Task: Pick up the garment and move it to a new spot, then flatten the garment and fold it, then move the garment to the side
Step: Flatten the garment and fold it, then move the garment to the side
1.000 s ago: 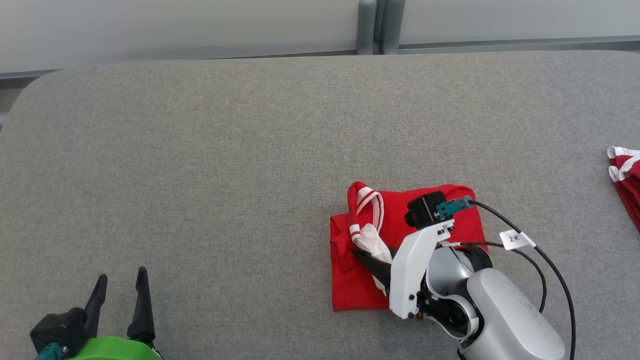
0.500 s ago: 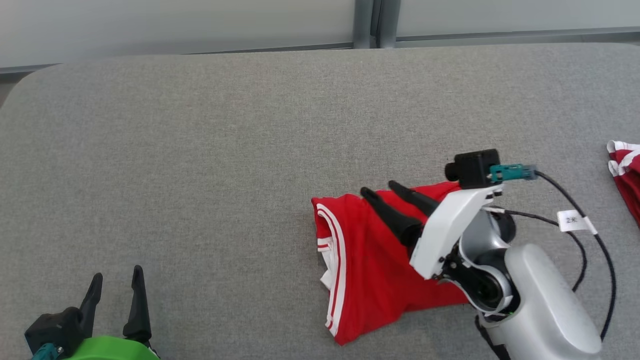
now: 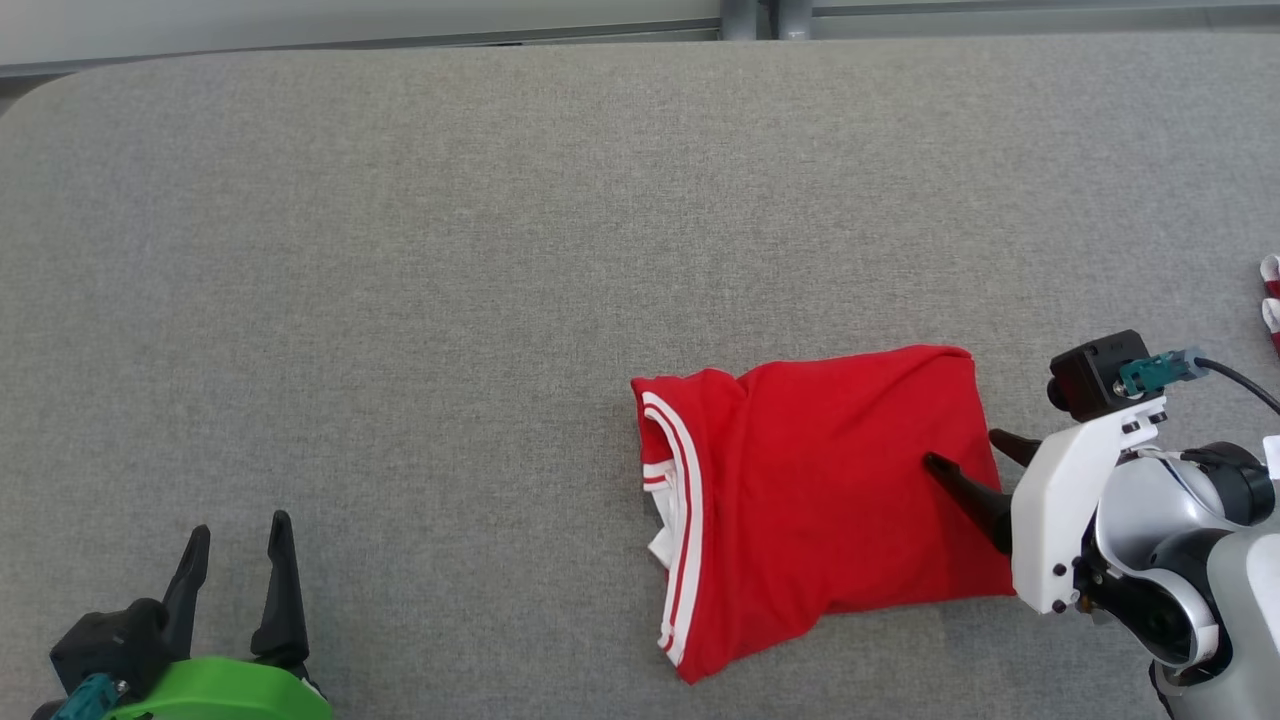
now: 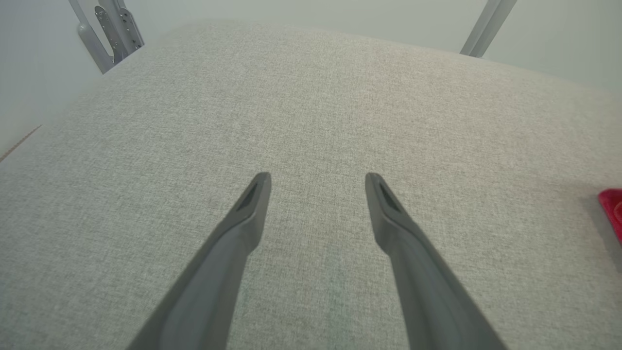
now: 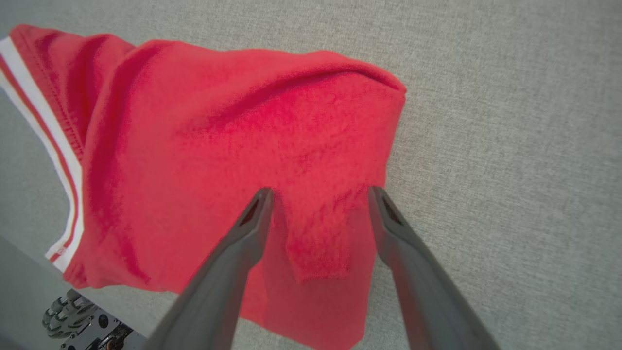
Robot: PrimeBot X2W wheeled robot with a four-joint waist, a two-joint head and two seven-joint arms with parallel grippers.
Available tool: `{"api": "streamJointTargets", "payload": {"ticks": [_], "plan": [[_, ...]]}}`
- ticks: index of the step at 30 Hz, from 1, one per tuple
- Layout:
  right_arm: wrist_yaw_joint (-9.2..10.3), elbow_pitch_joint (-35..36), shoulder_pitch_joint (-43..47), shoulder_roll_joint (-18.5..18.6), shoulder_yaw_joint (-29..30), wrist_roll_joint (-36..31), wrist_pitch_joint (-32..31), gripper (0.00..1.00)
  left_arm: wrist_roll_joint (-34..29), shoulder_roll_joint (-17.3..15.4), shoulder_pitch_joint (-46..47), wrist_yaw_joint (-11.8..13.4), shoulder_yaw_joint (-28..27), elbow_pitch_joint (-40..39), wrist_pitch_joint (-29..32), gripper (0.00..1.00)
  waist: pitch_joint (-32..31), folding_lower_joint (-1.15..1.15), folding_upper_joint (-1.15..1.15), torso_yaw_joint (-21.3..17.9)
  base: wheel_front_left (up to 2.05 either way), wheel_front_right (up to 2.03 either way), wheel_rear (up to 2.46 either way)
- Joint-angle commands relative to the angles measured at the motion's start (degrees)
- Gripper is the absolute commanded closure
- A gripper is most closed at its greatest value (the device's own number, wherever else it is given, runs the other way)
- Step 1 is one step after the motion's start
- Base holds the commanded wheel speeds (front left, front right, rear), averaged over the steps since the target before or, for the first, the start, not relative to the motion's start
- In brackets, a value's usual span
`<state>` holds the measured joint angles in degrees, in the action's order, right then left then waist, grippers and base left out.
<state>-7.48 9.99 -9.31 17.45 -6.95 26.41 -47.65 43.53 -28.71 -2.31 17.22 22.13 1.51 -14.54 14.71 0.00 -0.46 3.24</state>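
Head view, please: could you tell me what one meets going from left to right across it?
Left gripper → red garment with white stripes → right gripper, fingertips over that garment's right edge → another red-and-white garment at the right border.

**A robot test lab, not a home**

You worked at a wide table (image 3: 400, 250) covered in plain grey fabric, with a bare pale wall (image 4: 316, 12) behind it. Grey metal posts (image 4: 486, 26) and a drilled bracket (image 4: 109, 26) stood at its far edge. An exposed black cable (image 3: 1240, 378) ran to a small camera (image 3: 1095, 375) bolted on the arm.
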Motion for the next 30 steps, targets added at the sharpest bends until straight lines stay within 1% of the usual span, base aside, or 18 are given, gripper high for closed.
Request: {"api": "streamJointTargets", "payload": {"ticks": [1, 4, 7, 9, 14, 15, 16, 17, 18, 20, 21, 24, 25, 30], "plan": [[-0.02, 0.6, 0.7, 0.0, 0.4, 0.0, -0.5, 0.0, -0.3, 0.2, 1.1, -0.3, -0.3, 0.1, -0.2, 0.0, 0.7, 0.0, 0.46, 0.5, 0.0, 0.0, 0.0], [-0.02, 0.7, 0.8, -0.3, 1.5, 0.0, -2.4, 0.0, -0.2, 0.7, 1.5, -0.6, -0.1, 0.6, -0.2, 0.0, 1.1, 0.0, 0.46, 0.9, 0.0, 0.0, 0.0], [-0.02, -0.7, 0.8, -0.3, 2.6, -1.4, -3.9, 0.0, -0.4, 1.1, 2.0, -1.0, 0.1, 1.0, -0.3, 0.0, 1.3, 0.0, 0.46, 1.3, 0.0, 0.0, 0.0], [-0.02, -1.6, 0.7, -0.3, 3.4, -2.0, -4.1, 0.0, -0.6, 1.3, 2.2, -1.0, 0.2, 1.1, -0.3, 0.0, 1.2, 0.0, 0.46, 1.7, 0.0, 0.0, 0.0], [-0.02, -4.9, 0.0, -2.3, 5.2, -2.0, -3.7, 0.0, -1.1, 1.1, 2.3, -1.0, -0.2, 0.9, -0.5, 0.0, 1.0, 0.0, 0.46, 1.9, 0.0, 0.0, 0.0], [-0.02, -5.7, -0.4, -2.6, 4.7, -1.6, -3.7, 0.0, -1.2, 1.2, 2.3, -1.1, -0.2, 0.9, -0.5, 0.0, 1.0, 0.0, 0.46, 1.9, 0.0, 0.0, 0.0], [-0.02, -6.6, -0.6, -3.2, 4.4, -0.6, -3.6, 0.06, -1.3, 1.3, 2.3, -1.1, -0.1, 0.9, -0.5, 0.0, 0.9, 0.0, 0.46, 1.8, 0.0, 0.0, 0.0], [-0.03, -7.2, -0.8, -3.6, 3.6, 0.6, -3.5, 0.59, -1.4, 1.4, 2.3, -1.1, -0.1, 0.9, -0.5, 0.0, 0.7, 0.0, 0.46, 1.7, 0.0, 0.0, 0.0], [-0.03, -7.7, -1.2, -4.0, 3.2, 1.8, -3.2, 1.0, -1.5, 1.4, 2.4, -1.1, -0.1, 0.9, -0.5, 0.0, 0.5, 0.0, 0.46, 1.6, 0.0, 0.0, 0.0], [-0.02, -8.1, -2.1, -4.2, 3.0, 4.0, -2.2, 1.0, -1.6, 1.2, 2.2, -0.9, -0.3, 0.7, -0.5, 0.0, 0.1, 0.0, 0.46, 1.0, 0.0, 0.0, 0.0], [-0.02, -8.4, -2.4, -3.7, 2.9, 5.4, -1.7, 1.0, -1.6, 0.8, 1.7, -0.8, -0.5, 0.4, -0.5, 0.0, -0.4, 0.0, 0.46, 0.1, 0.0, 0.0, 0.0], [-0.02, -8.8, -2.3, -2.6, 4.0, 6.5, -1.0, 1.0, -1.7, 0.3, 0.9, -0.7, -0.8, 0.0, -0.5, 0.0, -1.0, 0.0, 0.46, -1.7, 0.0, 0.0, 0.0], [-0.02, -8.8, -2.3, -2.6, 4.0, 6.5, -1.0, 1.0, -1.7, 0.3, 0.9, -0.7, -0.8, 0.0, -0.5, 0.0, -1.0, 0.0, 0.46, -1.7, 0.0, 0.0, 0.0], [-0.01, -8.9, -1.1, -2.0, 7.4, 7.4, 0.3, 1.0, -1.9, -0.7, 0.1, -0.1, -1.0, -1.2, 0.0, 0.0, -1.7, 0.0, 0.46, -6.4, 0.0, 0.0, 0.0]]}}
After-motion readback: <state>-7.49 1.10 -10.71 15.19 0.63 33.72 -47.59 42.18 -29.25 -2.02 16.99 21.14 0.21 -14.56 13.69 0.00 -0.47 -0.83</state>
